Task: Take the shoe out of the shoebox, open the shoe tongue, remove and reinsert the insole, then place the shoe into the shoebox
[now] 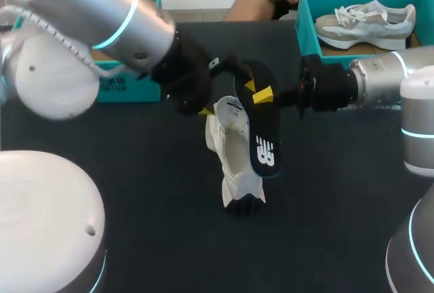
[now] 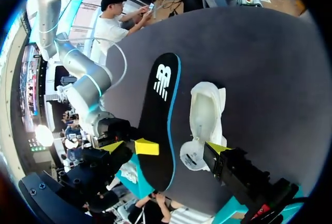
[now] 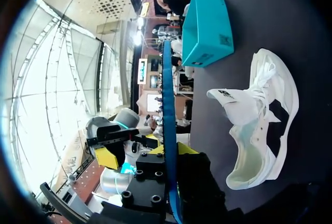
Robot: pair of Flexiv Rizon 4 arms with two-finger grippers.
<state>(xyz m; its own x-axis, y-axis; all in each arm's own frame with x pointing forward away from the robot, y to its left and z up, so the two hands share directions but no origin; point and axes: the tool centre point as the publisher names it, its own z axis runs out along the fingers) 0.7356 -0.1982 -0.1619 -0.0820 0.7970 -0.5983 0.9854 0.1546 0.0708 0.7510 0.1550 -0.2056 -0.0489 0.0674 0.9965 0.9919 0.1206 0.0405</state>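
Observation:
A white shoe (image 1: 234, 161) stands upright on the dark table (image 1: 135, 191), its opening showing in the right wrist view (image 3: 257, 130). Its black insole (image 1: 263, 133) with a blue edge is out of the shoe and hangs over it. My right gripper (image 1: 260, 93) is shut on the insole's upper end; from the right wrist the insole (image 3: 167, 105) is edge-on between the fingers of that gripper (image 3: 172, 151). My left gripper (image 1: 224, 93) is open beside it. In the left wrist view its fingers (image 2: 171, 149) straddle the insole's end (image 2: 158, 115) and the shoe (image 2: 205, 115).
A teal shoebox (image 1: 125, 84) stands at the back left, partly behind my left arm. Another teal box (image 1: 305, 15) at the back right holds a grey and white shoe (image 1: 366, 23). Bare table lies in front of the white shoe.

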